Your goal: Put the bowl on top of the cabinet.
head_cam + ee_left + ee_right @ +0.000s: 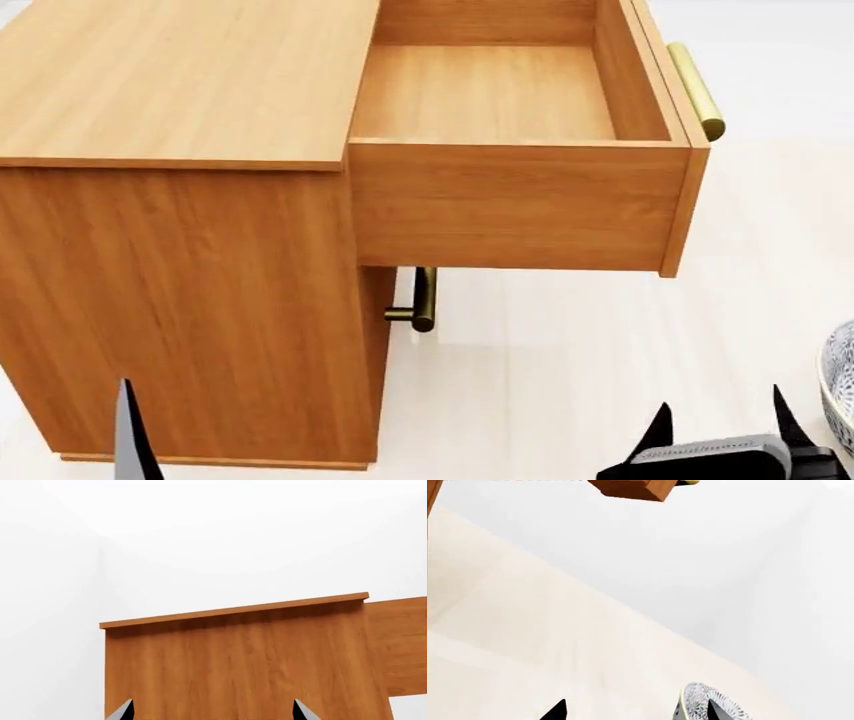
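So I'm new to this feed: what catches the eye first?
The big wood-grain cabinet fills the head view's left, its top drawer pulled wide open and empty. At the right edge, a sliver of the patterned bowl sits on the pale floor beside the right gripper.

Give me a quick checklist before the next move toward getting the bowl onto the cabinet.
1. Cabinet top bare where seen: ok.
2. Drawer shut, out of the lift path: not ok, it stands pulled out.
3. Bowl fully in head view: not ok, only its rim shows at the right edge.
4. Right pincer open: ok.
5. Right pincer around the bowl: not ok, bowl lies beside it.
6. Left pincer open and holding nothing: ok.
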